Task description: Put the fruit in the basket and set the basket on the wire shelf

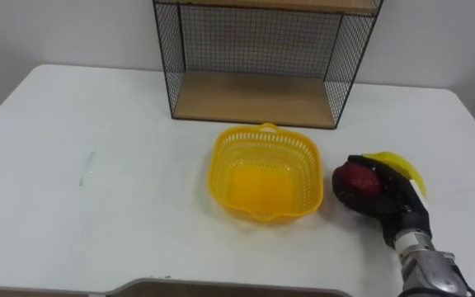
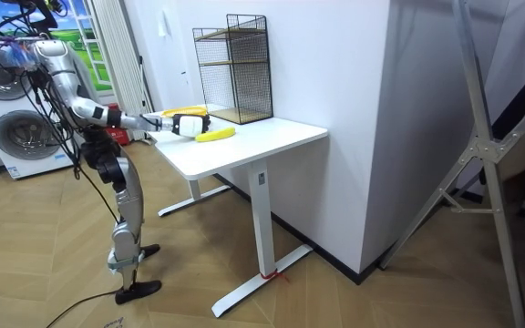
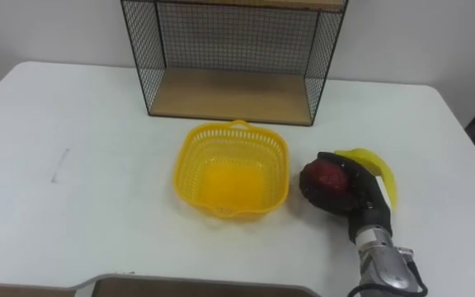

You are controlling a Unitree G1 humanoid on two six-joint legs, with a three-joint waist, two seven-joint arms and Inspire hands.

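Here I am, standing at the long side of the white rectangular table (image 1: 97,115), right arm stretched out over the top. My right hand (image 1: 396,208) is down near the table's right side, fingers curled round a dark red round fruit (image 1: 355,176) and clamped on it from behind; whether the fruit rests on the table or sits just clear of it, I cannot tell. Behind and partly under the hand lies a yellow curved banana (image 1: 400,162), its upper edge peeking out past my knuckles. Just left of the red fruit, close but not touching, sits the yellow plastic lattice basket (image 1: 262,132), upright, mouth towards me, empty down to its solid yellow floor. Beyond the basket, at the back of the table against the pale wall, stands the black wire shelf (image 1: 262,40) with wooden boards; its lower board is bare, and a strip of table lies between shelf and basket. So both fruits are outside the basket, on its right, and the basket is on the table, not on the shelf. From across the room the banana shows beside my right hand; two white washing machines (image 2: 12,128) stand behind me on the wooden plank floor (image 2: 354,301).
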